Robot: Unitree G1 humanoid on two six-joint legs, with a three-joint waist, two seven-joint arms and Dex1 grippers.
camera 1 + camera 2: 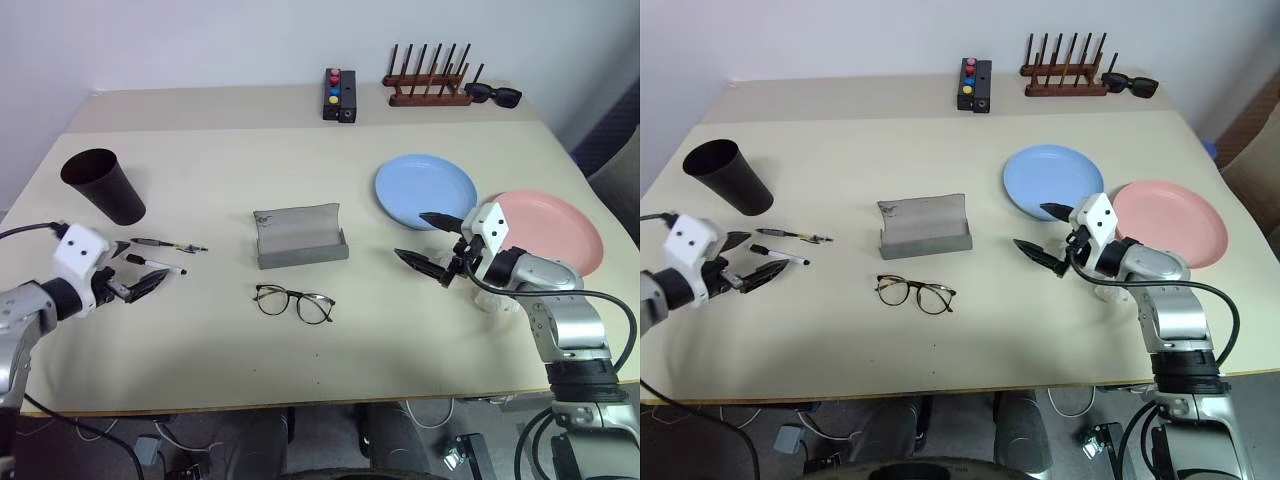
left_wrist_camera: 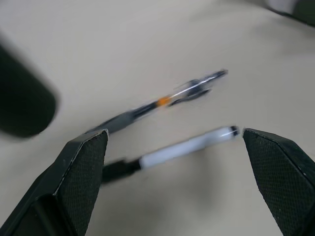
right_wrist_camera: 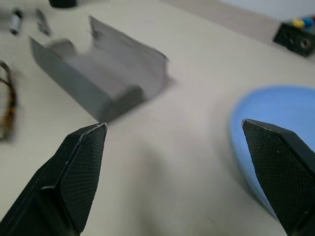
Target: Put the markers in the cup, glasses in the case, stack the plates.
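Markers: white-bodied marker with black cap and slim dark marker lie side by side on the table, in front of the cup and just ahead of the left gripper.
Cup: dark tapered tumbler, upright, wider at the rim, near the table's left edge.
Glasses: thin dark round-lens spectacles lie flat, just in front of the case.
Case: grey felt-like box, lid standing open, mid-table.
Plates: light blue plate and salmon pink plate, shallow and round, side by side, not stacked.
Left arm: reaches in low from the left, angled slightly down; left gripper is spread wide and empty, tips at the white marker's capped end.
Right arm: forearm about level, pointing leftward; right gripper is spread wide, empty, in front of the blue plate's near rim.
Left wrist view: an orange band on the dark marker; textured black fingers.
Right wrist view: the case's hollow interior.
Far edge: button box, wooden peg rack, black sunglasses.
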